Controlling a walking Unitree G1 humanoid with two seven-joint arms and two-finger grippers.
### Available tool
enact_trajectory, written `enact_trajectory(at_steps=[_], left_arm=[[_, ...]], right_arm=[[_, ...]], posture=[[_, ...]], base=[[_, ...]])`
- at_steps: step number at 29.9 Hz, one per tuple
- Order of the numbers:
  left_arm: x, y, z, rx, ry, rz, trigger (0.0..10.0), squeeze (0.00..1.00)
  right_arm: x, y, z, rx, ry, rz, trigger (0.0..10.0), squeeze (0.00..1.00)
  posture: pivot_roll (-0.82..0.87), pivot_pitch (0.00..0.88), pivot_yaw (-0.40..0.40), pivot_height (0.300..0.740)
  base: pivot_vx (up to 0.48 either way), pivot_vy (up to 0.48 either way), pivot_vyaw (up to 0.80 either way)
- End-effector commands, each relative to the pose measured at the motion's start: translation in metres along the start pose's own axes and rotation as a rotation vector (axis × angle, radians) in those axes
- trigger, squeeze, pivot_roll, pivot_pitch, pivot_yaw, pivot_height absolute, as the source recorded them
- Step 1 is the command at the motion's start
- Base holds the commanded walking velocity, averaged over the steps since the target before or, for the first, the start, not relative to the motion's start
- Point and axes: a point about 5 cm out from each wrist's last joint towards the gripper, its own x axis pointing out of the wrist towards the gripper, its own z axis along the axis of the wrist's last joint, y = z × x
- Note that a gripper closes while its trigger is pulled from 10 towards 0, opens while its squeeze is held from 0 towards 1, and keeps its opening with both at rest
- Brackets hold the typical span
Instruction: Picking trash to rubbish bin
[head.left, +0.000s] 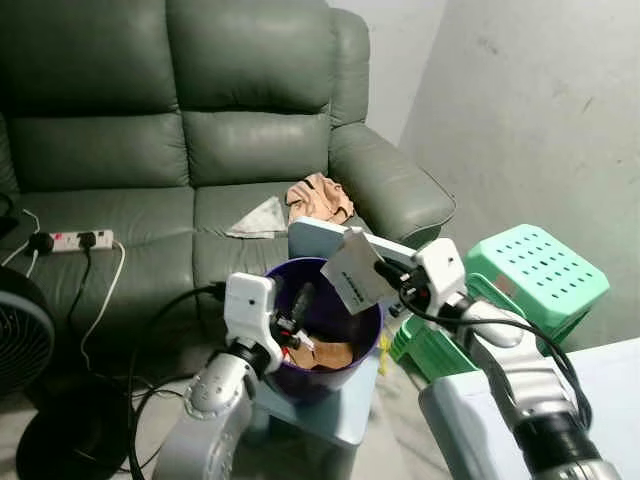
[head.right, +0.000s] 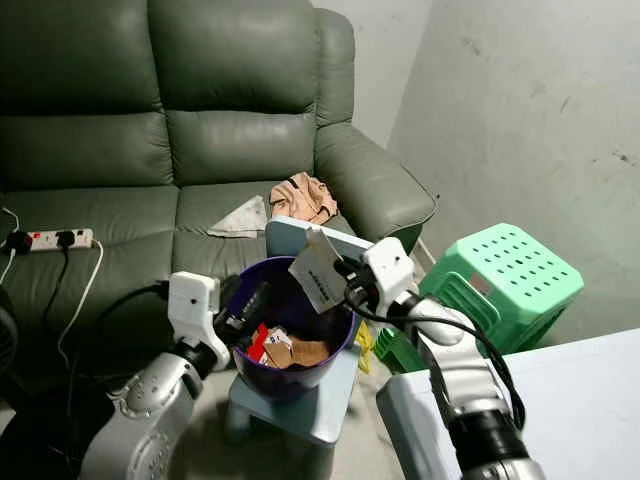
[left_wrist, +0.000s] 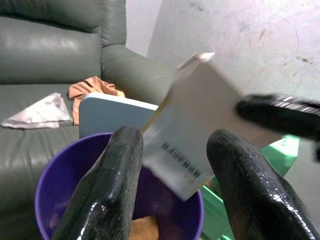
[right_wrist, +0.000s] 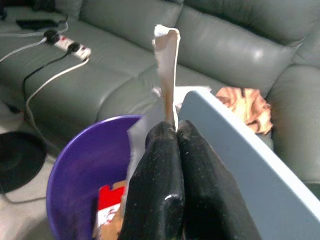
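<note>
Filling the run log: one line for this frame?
right hand: shut on cardboard scrap | over purple bin | left hand: open, at rim

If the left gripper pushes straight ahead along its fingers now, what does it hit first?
Probably the flattened white carton pinched in the right gripper, held over the purple bin. The open left gripper points straight at it; depth is uncertain.

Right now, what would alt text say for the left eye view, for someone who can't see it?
The robot's right hand holds a flattened white carton over a purple rubbish bin that already has scraps in it, while its left hand hovers above the rim, fingers apart. A green leather sofa stands behind.
</note>
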Motion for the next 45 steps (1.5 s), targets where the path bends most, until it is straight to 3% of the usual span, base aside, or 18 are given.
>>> enact_trajectory(at_steps=[1, 7, 14, 23, 30, 31, 39, 45], left_arm=[[-0.002, -0.008, 0.003, -0.008, -0.004, -0.006, 10.0, 0.00], [-0.013, -0.017, 0.004, -0.039, 0.005, 0.020, 10.0, 0.00], [-0.019, -0.024, 0.006, -0.058, 0.009, 0.050, 10.0, 0.00], [-0.026, -0.029, 0.005, -0.079, 0.029, 0.060, 10.0, 0.00], [-0.027, -0.030, 0.006, -0.082, 0.036, 0.055, 10.0, 0.00], [-0.027, -0.030, 0.006, -0.080, 0.039, 0.054, 10.0, 0.00], [-0.030, -0.029, 0.006, -0.078, 0.050, 0.057, 10.0, 0.00], [-0.030, -0.030, 0.007, -0.085, 0.056, 0.056, 10.0, 0.00]], right_arm=[[0.002, -0.002, -0.004, -0.011, 0.027, 0.010, 10.0, 0.00], [0.012, 0.002, -0.016, -0.008, 0.089, 0.050, 10.0, 0.00], [0.026, 0.011, -0.022, 0.062, 0.126, 0.066, 10.0, 0.00], [0.047, 0.027, -0.010, 0.192, 0.018, 0.047, 10.0, 0.00], [0.056, 0.035, -0.006, 0.222, -0.018, 0.003, 10.0, 0.00], [0.057, 0.035, -0.005, 0.217, -0.028, -0.020, 10.0, 1.00], [0.059, 0.030, -0.003, 0.232, -0.034, -0.115, 10.0, 1.00], [0.062, 0.032, -0.001, 0.243, -0.041, -0.108, 10.0, 1.00]], posture=[[0.10, 0.050, -0.197, 0.740], [0.13, 0.099, -0.230, 0.740], [0.15, 0.149, -0.259, 0.740], [0.14, 0.176, -0.261, 0.740], [0.15, 0.184, -0.248, 0.740], [0.15, 0.186, -0.246, 0.740], [0.16, 0.192, -0.241, 0.740], [0.16, 0.191, -0.244, 0.740]], base=[[0.000, 0.000, 0.00], [0.000, 0.000, 0.00], [0.000, 0.000, 0.00], [0.000, 0.000, 0.00], [0.000, 0.000, 0.00], [0.000, 0.000, 0.00], [0.000, 0.000, 0.00], [0.000, 0.000, 0.00]])
